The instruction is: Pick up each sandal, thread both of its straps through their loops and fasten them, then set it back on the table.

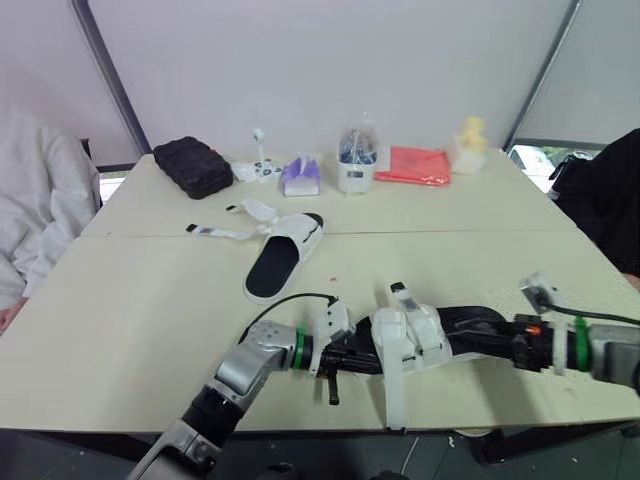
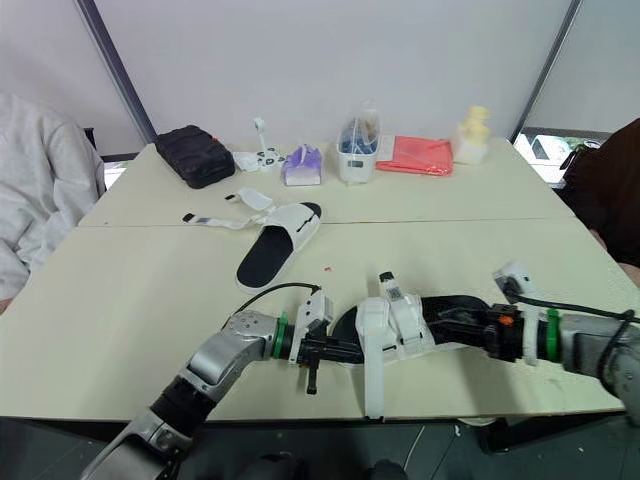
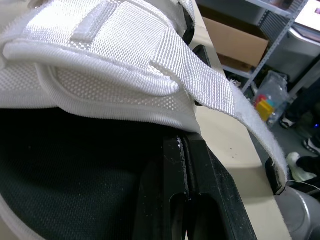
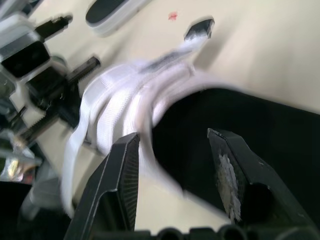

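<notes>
Sandal (image 1: 420,335) at near edge of table (image 1: 150,330), long axis left-right, heel to the robot's right. Left gripper (image 3: 184,150) pressed together at toe end. Right gripper (image 4: 172,137) spread, nothing between fingers.

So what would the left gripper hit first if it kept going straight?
The near sandal: the left gripper points right in under its white woven upper, seemingly touching it, though depth is hard to judge.

Both arms (image 1: 245,365) are silver-grey shells, each with a bright green ring (image 1: 298,349) at the wrist (nice touch). There's a white camera bracket (image 1: 331,324) behind the left gripper (image 3: 184,147) and another behind the right gripper (image 4: 172,145), a thin black cable (image 1: 285,299) looping off the left, and matte black fingers (image 4: 122,170).
</notes>
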`<action>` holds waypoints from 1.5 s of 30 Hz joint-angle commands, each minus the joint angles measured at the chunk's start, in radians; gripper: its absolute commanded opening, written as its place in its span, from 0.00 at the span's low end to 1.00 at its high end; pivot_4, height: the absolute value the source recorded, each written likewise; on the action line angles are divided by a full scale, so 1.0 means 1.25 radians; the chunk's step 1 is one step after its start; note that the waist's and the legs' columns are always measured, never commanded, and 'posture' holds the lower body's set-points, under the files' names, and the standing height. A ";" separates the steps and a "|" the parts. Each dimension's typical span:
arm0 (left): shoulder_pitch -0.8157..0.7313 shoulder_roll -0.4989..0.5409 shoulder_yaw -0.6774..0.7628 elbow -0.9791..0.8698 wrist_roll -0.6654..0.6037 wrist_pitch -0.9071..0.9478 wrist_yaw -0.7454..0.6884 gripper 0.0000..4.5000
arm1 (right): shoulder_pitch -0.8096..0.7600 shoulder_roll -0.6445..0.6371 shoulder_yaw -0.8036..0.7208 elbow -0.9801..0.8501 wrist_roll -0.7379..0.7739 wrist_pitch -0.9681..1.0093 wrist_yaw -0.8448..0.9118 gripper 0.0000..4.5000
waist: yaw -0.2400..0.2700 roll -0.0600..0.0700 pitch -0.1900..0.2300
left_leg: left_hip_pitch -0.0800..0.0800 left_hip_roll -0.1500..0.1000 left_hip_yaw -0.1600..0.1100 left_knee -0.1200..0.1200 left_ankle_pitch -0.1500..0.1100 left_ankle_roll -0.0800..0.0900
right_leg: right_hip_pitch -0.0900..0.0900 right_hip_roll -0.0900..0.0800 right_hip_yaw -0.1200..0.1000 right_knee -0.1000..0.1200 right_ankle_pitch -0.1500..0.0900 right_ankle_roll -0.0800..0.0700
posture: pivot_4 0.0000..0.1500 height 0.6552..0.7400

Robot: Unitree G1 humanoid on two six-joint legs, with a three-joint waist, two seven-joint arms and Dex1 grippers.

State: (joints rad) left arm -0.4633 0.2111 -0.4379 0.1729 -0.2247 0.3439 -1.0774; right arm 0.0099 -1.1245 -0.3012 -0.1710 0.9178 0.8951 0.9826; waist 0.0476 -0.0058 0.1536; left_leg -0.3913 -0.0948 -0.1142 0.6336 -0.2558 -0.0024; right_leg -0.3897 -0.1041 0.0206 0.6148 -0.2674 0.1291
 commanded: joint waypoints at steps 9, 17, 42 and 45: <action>-0.005 -0.008 0.003 0.082 0.060 -0.047 0.076 0.00 | 0.113 0.038 -0.045 -0.191 0.086 0.122 0.058 0.51 | -0.005 -0.001 0.000 | 0.000 0.001 0.000 0.003 0.000 0.000 | 0.001 0.000 0.000 0.000 0.001 0.001 | 1.00 1.00; 0.020 0.011 -0.001 0.042 0.056 -0.027 0.081 0.00 | 0.033 0.178 0.084 -0.166 0.061 0.137 -0.032 0.51 | -0.006 -0.001 0.000 | 0.000 0.001 0.000 0.003 0.000 0.000 | 0.001 0.001 0.000 0.000 0.001 0.001 | 1.00 1.00; 0.031 0.029 -0.001 0.007 0.049 0.003 0.101 0.00 | -0.055 0.323 0.179 -0.158 0.069 0.168 -0.110 0.00 | -0.008 -0.001 0.000 | 0.000 0.002 0.000 0.000 0.000 0.000 | -0.001 0.001 0.001 0.000 0.001 0.001 | 1.00 1.00; 0.027 0.028 -0.003 0.014 0.050 -0.001 0.097 0.00 | -0.069 0.301 0.148 -0.167 0.091 0.174 -0.096 0.00 | -0.008 -0.001 0.000 | 0.000 0.002 0.000 0.000 0.000 0.000 | -0.001 0.001 0.001 0.000 0.001 0.001 | 1.00 1.00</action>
State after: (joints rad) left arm -0.4395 0.2259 -0.4386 0.1362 -0.2047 0.3213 -0.9758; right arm -0.0544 -0.7293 -0.0731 -0.3449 0.9976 1.1196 0.8466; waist 0.0380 -0.0068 0.1541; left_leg -0.3916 -0.0927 -0.1142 0.6341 -0.2559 -0.0024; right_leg -0.3913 -0.1027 0.0214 0.6152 -0.2660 0.1306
